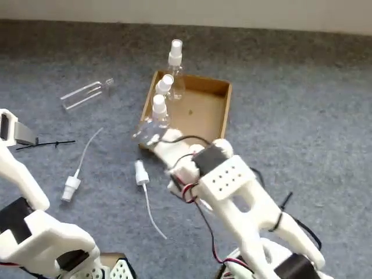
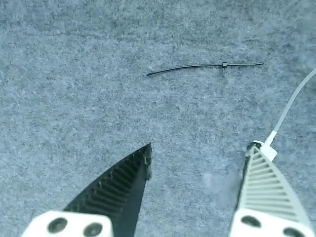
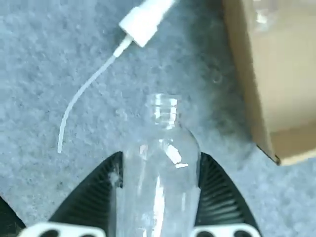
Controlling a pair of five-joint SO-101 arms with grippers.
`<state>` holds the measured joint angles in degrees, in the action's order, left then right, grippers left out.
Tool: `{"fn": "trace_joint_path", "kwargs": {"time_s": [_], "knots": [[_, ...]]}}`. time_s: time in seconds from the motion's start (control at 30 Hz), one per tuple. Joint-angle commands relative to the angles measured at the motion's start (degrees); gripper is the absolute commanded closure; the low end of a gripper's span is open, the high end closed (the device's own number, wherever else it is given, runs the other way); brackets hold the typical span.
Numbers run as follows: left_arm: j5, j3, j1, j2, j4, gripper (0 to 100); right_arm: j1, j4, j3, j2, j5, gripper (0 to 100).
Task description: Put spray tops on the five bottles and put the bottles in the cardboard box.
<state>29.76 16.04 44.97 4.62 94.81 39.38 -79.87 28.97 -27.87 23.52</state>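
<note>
We find the right gripper [image 3: 160, 160] clamped on a clear, uncapped bottle [image 3: 162, 192] just beside the cardboard box [image 3: 247, 74], with a loose spray top [image 3: 143, 19] lying beyond the bottle's neck. The left gripper [image 2: 201, 148] hangs with its jaws apart over the grey carpet [image 2: 74, 98], near a black cable tie [image 2: 205, 66].

High camera looking down over the table [image 1: 302, 87], left wrist camera close above a cable tie [image 2: 205, 66], right wrist camera near the cardboard box [image 3: 276, 74], both shared overhead.
</note>
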Motion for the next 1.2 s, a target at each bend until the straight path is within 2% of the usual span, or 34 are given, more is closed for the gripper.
{"fn": "trace_joint_path", "kwargs": {"time_s": [0.0,0.2,0.37,0.53,0.77,0.87,1.07,1.17], "knots": [[0.0,2.3,-1.4,-0.2,0.4,72,-10.8,-5.8,-6.6,-4.8,-0.2,95.8],[0.0,2.2,-4.9,-0.4,5.1,72,-35.6,-3.0,-10.2,0.0,2.3,95.8],[0.0,-4.9,-11.7,-2.8,6.1,72,-45.1,6.2,-9.9,9.0,4.4,95.8],[-0.1,-18.0,-19.6,-7.7,4.2,72,-47.5,12.4,-9.9,19.6,4.3,95.8],[-3.3,-31.2,-20.5,-12.6,-5.9,72,-48.0,19.3,-9.9,31.0,4.7,95.7],[-3.3,-33.3,-20.4,-13.5,-6.5,72,-47.9,19.6,-10.0,33.8,6.1,95.1],[-3.3,-33.8,-20.3,-13.9,-6.5,72,-48.1,19.6,-10.0,37.1,6.7,84.8],[-3.3,-33.9,-20.3,-13.9,-6.6,72,-47.9,19.6,-10.1,37.5,6.7,84.3]]}}
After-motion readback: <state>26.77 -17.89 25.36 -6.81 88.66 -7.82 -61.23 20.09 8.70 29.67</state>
